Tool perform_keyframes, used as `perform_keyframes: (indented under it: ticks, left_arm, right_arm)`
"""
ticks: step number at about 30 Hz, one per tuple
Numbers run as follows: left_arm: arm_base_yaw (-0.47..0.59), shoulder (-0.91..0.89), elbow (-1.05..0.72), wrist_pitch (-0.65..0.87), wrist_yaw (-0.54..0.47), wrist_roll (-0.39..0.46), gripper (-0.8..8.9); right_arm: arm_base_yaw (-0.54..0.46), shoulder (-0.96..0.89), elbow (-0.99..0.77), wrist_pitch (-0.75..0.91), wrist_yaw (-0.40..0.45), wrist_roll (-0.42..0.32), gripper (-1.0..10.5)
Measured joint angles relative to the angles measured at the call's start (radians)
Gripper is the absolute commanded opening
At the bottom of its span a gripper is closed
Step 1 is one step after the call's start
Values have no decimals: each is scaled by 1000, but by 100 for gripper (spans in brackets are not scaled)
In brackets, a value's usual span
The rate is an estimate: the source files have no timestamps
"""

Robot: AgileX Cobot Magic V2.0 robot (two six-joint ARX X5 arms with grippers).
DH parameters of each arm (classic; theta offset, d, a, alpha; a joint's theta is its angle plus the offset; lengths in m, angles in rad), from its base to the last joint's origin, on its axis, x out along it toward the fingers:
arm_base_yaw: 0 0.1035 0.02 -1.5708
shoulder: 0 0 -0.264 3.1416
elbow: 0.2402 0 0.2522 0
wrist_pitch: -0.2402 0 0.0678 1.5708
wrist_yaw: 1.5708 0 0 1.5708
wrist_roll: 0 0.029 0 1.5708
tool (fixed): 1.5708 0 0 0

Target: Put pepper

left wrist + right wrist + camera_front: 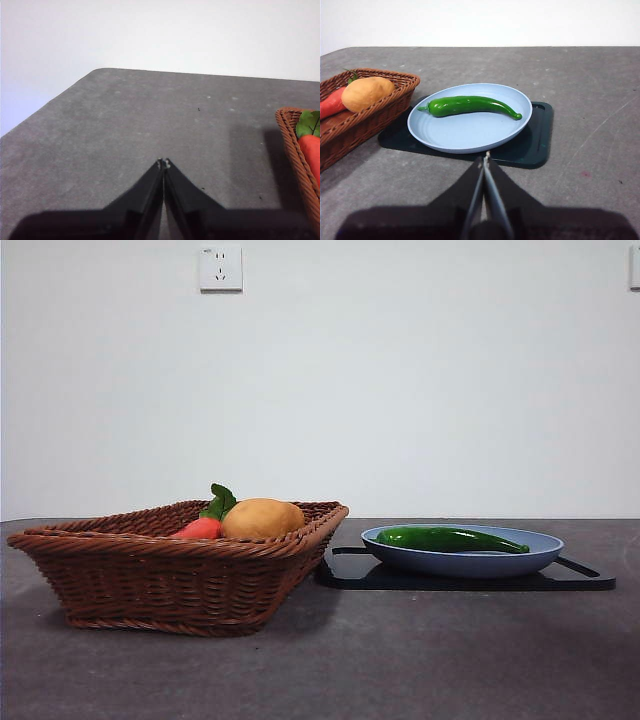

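Observation:
The long glossy dark-green pepper (450, 538) lies flat in the blue plate (520, 558), which rests on a black tray (580, 578) at the right of the table. In the right wrist view the pepper (470, 105) lies across the plate (470, 132). My right gripper (485, 156) is shut and empty, short of the plate's near rim. My left gripper (163, 162) is shut and empty over bare table, beside the basket's edge (295, 150). Neither gripper shows in the front view.
A brown wicker basket (130, 570) stands at the left, touching the black tray. It holds a red vegetable with green leaves (202, 528) and a round yellow-brown potato-like item (262, 518). A white wall with a socket (220, 268) stands behind.

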Motion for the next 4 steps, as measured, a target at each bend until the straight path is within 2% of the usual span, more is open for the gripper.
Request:
perform_keyframes:
  ticks: [4]
  left_arm:
    - [0, 0, 0, 0, 0, 0, 8]
  right_arm:
    - [0, 0, 0, 0, 0, 0, 11]
